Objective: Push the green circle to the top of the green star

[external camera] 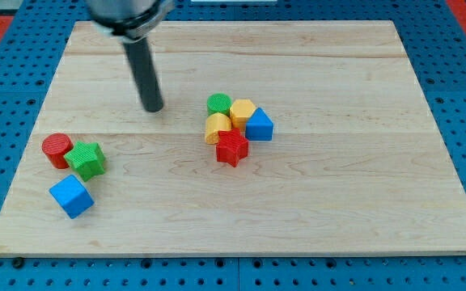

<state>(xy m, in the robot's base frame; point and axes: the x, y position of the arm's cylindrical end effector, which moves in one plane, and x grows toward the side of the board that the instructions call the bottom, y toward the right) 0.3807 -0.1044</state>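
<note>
The green circle (218,103) sits at the top left of a tight cluster near the board's middle. The green star (86,159) lies far off at the view's left, touching a red circle (57,150). My tip (153,107) rests on the board to the left of the green circle, with a gap of about two block widths between them. The rod rises from there toward the view's top left.
In the cluster with the green circle are a yellow hexagon (243,111), a yellow block (217,128), a blue block (259,125) and a red star (232,149). A blue cube (71,196) lies below the green star. The wooden board (338,202) sits on a blue pegboard.
</note>
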